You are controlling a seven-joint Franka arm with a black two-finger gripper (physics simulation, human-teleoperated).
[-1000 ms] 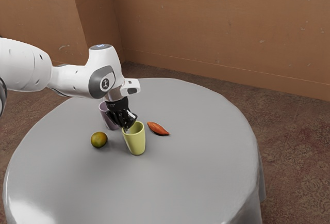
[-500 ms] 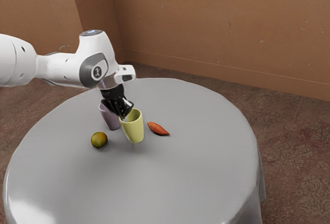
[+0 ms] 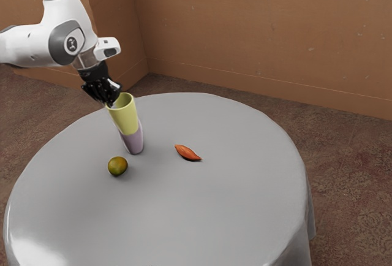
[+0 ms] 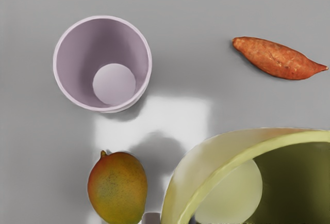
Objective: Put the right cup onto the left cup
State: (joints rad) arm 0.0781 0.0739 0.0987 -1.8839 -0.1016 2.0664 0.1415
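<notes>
Tapered yellow-green plastic-looking cup, held up in the exterior view by the black two-finger gripper, clamped on the rim wall. Seems to overlap the tapered mauve plastic-looking cup, upright on the round, grey cloth-covered counter.

In the wrist view, mauve mouth uncovered, inner base visible, apart from the yellow-green rim; near the mauve cup, a rounded, smooth-skinned green-orange mango. Looks like the carrying step. Next, bring the held base over the mauve mouth, align, lower gently, then release.

Grey-clothed table | purple cup, upright | mango | sweet potato
</notes>
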